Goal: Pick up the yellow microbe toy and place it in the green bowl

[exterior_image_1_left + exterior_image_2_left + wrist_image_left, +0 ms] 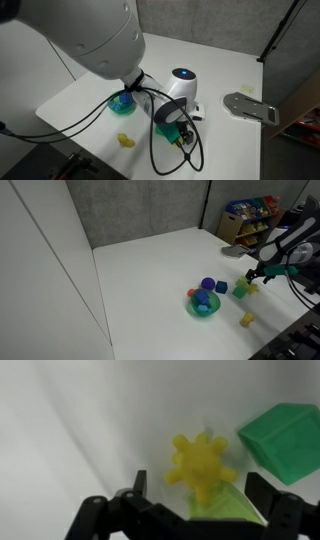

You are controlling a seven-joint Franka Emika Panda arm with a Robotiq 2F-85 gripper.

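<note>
The yellow microbe toy (200,463) is spiky and lies on the white table, in the wrist view between my gripper's (198,487) two dark fingers. The fingers stand apart on either side of it without touching; the gripper is open. A yellow-green cube (226,510) lies right against the toy, closer to my wrist. In an exterior view the gripper (251,280) is low over the table, to the right of the green bowl (203,311). The bowl holds blue toys and also shows in the other exterior view (113,100). The microbe toy is a small yellow shape under the gripper in one exterior view and hidden by the gripper in the other.
A green cube (286,440) lies beside the toy. A purple ball (207,283) and a blue cube (221,286) sit behind the bowl. A rounded yellow lump (247,320) lies near the table's front edge. A grey wall backs the table; a shelf of goods (250,215) stands beyond.
</note>
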